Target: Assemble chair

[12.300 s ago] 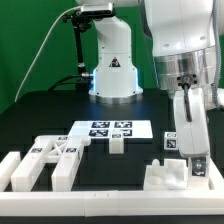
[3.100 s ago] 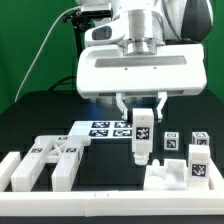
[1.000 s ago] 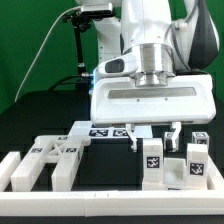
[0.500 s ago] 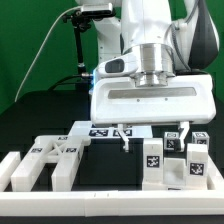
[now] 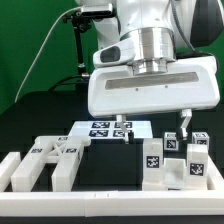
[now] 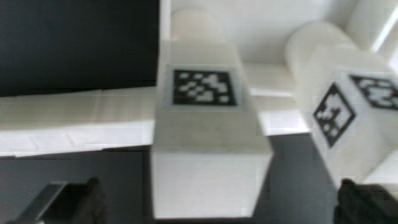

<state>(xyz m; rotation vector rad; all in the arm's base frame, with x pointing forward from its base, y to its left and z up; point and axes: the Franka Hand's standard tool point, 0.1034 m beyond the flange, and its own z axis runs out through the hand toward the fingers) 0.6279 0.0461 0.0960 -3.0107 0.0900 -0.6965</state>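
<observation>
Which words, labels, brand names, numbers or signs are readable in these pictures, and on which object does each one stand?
No word, brand name or number is readable in either view.
Square black-and-white tags, patterns without letters, stand on the upright chair pieces, the lying chair pieces and the marker board.
The wrist view shows the same kind of tag on the near chair piece, again without letters.

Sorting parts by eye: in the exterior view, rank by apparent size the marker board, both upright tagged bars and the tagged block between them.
1. marker board
2. middle upright bar and edge upright bar: alike
3. tagged block, partly hidden
</observation>
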